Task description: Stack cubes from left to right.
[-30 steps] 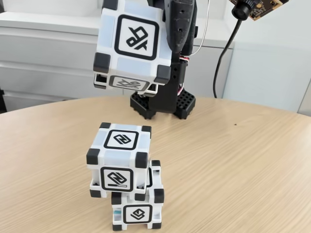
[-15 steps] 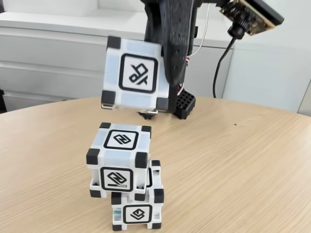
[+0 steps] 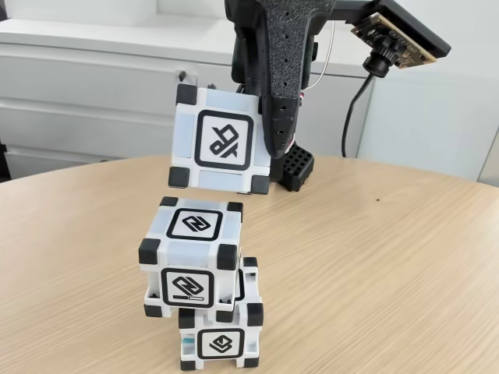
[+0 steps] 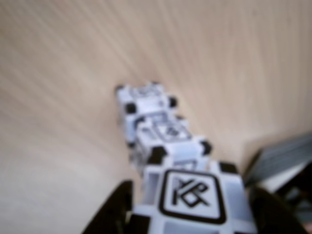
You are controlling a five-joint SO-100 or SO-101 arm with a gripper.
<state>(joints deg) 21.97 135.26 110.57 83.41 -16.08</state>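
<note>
Fixed view: black two-finger gripper (image 3: 234,144) clamps a white plastic cube w/ black corner blocks and a black-framed glyph on its face (image 3: 223,140), jaws closed on opposite sides. One black finger (image 3: 279,117) runs down the cube's right side; the other is hidden behind the cube. Held cube is airborne, tilted slightly, just above the two-cube stack, not touching it. Stack sits near the front edge of the light wooden table (image 3: 390,265): upper white cube (image 3: 191,257) rests on lower white cube (image 3: 220,331), offset to the left and overhanging it. Small camera board (image 3: 394,35) sits upper right on the arm, black cable trailing down. White drawer cabinet (image 3: 86,93) stands far left behind the table.

Wrist view (blurred): held cube (image 4: 192,202) at bottom centre, gripper (image 4: 192,209) around it w/ dark fingers (image 4: 114,209) on either side. Upper stacked cube (image 4: 168,139) lies just beyond it, lower cube (image 4: 145,100) farther still.
</note>
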